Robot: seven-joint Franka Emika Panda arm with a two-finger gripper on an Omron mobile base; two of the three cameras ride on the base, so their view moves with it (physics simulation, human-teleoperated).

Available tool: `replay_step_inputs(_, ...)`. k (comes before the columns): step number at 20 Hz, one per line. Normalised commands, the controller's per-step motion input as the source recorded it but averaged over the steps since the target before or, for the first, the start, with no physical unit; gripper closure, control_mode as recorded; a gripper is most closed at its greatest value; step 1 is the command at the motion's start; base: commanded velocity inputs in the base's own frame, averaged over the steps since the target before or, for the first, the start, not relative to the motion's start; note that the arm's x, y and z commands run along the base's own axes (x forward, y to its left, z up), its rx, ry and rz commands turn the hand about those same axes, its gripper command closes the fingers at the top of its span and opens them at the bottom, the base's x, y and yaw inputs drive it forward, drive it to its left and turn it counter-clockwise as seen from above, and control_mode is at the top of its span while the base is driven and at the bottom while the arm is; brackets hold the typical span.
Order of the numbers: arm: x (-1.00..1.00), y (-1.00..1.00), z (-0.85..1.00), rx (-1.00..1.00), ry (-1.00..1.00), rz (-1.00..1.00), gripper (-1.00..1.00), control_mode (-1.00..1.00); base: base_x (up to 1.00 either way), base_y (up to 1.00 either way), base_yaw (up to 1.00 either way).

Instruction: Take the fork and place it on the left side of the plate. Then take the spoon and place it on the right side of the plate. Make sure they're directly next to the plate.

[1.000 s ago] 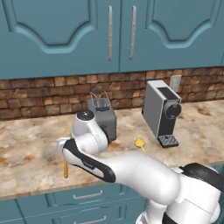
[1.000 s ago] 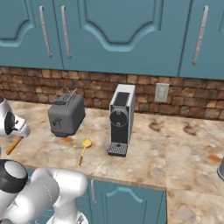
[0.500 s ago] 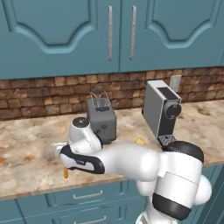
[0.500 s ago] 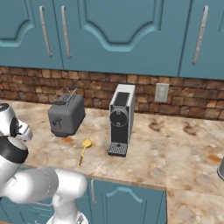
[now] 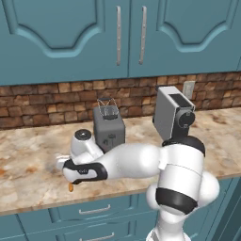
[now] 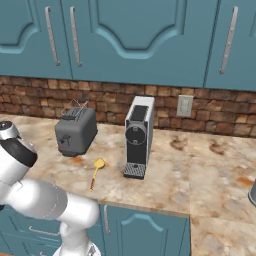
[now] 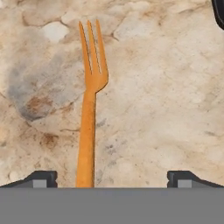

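Observation:
The fork (image 7: 89, 109) is slim and orange and lies flat on the marble counter, tines pointing away from the hand. My gripper (image 7: 113, 178) hangs over its handle end and is open. The handle runs between the fingertips (image 7: 43, 177), closer to the left one, and touches neither. In the left base view the hand (image 5: 84, 170) sits low near the counter's front edge, and the fork (image 5: 71, 187) peeks out beneath it. The yellow spoon (image 6: 96, 170) lies in front of the toaster, bowl toward the wall. The plate is out of view.
A grey toaster (image 5: 109, 129) stands behind the hand. A coffee machine (image 6: 138, 135) stands to its right. The counter's front edge (image 5: 47, 200) runs just below the fork. A dark object (image 7: 218, 11) cuts into the hand view's top right corner.
The arm's elbow and upper links have swung up and over to the left in the left base view, while the hand has stayed low over the fork. The jaws remain wide.

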Motion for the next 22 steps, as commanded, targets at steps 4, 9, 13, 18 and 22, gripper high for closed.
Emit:
replay_step_inputs(4, 0.01, 0.19, -0.04, 0.00, 0.00, -0.03, -1.00, -1.00, 0.00, 0.00, 0.00)
replay_step_inputs(9, 0.00, 0.07, -0.06, 0.00, 0.01, -0.02, -1.00, -1.00, 0.00, 0.00, 0.00)
replay_step_inputs(13, 0.02, 0.00, -0.11, 0.00, 0.00, -0.01, -1.00, -1.00, 0.00, 0.00, 0.00)
replay_step_inputs(18, 0.18, 0.00, -0.17, 0.00, 0.00, 0.00, -1.00, -1.00, 0.00, 0.00, 0.00)
replay_step_inputs(22, 0.33, 0.00, -0.19, 0.00, 0.00, 0.00, -1.00, -1.00, 0.00, 0.00, 0.00)
